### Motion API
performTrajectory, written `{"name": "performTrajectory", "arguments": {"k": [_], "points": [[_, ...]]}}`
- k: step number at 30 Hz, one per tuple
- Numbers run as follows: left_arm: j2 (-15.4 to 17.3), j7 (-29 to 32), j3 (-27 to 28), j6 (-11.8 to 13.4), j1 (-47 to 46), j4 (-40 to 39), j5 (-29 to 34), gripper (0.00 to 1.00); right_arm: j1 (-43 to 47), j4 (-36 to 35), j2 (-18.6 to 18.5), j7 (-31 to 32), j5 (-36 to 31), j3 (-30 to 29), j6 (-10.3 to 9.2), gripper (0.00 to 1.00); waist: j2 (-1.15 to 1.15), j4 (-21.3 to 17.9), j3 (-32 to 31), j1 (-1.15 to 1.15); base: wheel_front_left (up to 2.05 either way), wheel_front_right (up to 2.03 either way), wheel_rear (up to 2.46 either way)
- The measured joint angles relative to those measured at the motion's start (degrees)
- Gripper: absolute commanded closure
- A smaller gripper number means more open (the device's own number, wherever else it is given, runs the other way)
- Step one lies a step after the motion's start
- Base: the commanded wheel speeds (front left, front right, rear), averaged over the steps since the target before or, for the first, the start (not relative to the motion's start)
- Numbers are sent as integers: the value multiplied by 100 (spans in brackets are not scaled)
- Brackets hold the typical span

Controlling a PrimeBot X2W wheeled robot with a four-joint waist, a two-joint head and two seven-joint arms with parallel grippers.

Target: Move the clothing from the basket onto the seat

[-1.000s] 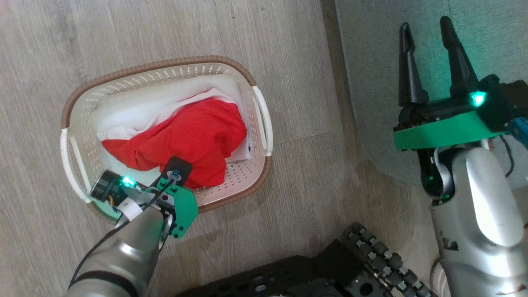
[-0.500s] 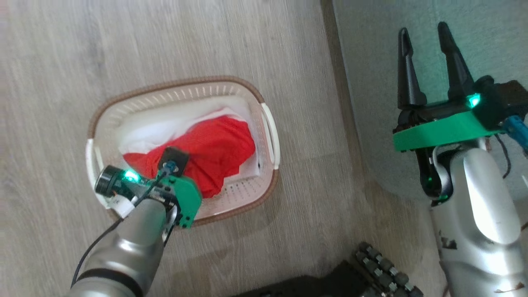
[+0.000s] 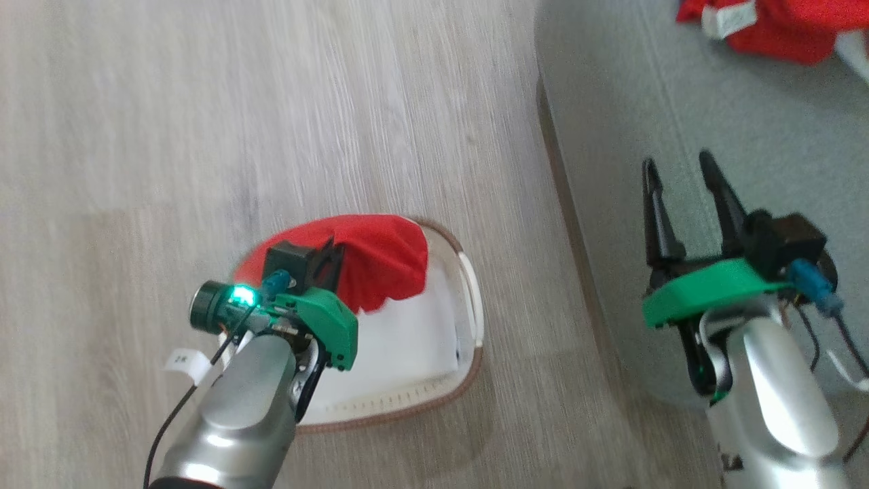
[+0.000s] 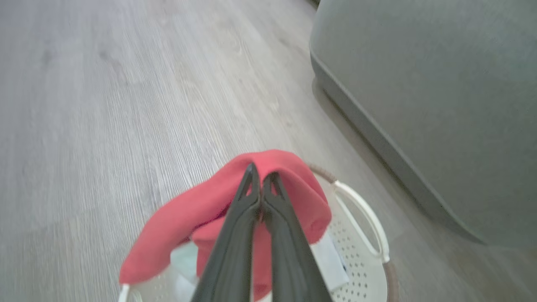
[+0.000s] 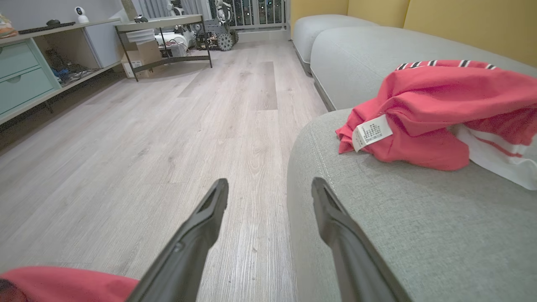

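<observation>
My left gripper (image 4: 262, 176) is shut on a fold of red clothing (image 4: 293, 201), which hangs lifted above the white basket (image 4: 369, 268). From the head, that red clothing (image 3: 383, 261) drapes over the far end of the basket (image 3: 472, 305), and the fingers show beyond my left wrist. More red clothing (image 5: 423, 109) with a white label and striped band lies on the grey-green seat (image 5: 398, 218). My right gripper (image 3: 686, 183) stands open over the edge of the seat (image 3: 645, 102), holding nothing.
White fabric (image 3: 404, 343) lies in the basket's bottom. The basket stands on a pale wood floor (image 3: 204, 102), close to the seat's front edge. A low table (image 5: 163, 25) and teal drawers (image 5: 21, 71) stand far off across the room.
The head camera has tilted, so the whole picture has shifted. My left gripper has risen with the red clothing, pulling it up off the white fabric. The right gripper stays open.
</observation>
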Motion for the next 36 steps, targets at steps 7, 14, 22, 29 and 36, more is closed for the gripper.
{"name": "performTrajectory", "arguments": {"k": [7,14,22,29,36], "points": [[-2,2,-9,-51,53,-616,-170,100,524,312,0,0,-54,-64,0,0,0,174,-915,0,0,0,0],[30,332,-25,-98,49,-1351,-269,100,950,490,1,0,-100,-59,0,0,0,330,-1755,0,0,0,0],[97,725,-26,-93,-71,-2139,-336,100,1089,515,1,0,-165,37,0,0,0,459,-2341,-1,0,0,0],[53,866,-181,-48,-154,-2514,-474,100,1000,533,0,0,-199,542,0,0,0,529,-2545,-1,0,0,0],[7,860,-552,10,-151,-2717,-617,100,451,767,-3,1,-143,1450,0,0,0,622,-2667,-1,0,0,0]]}}
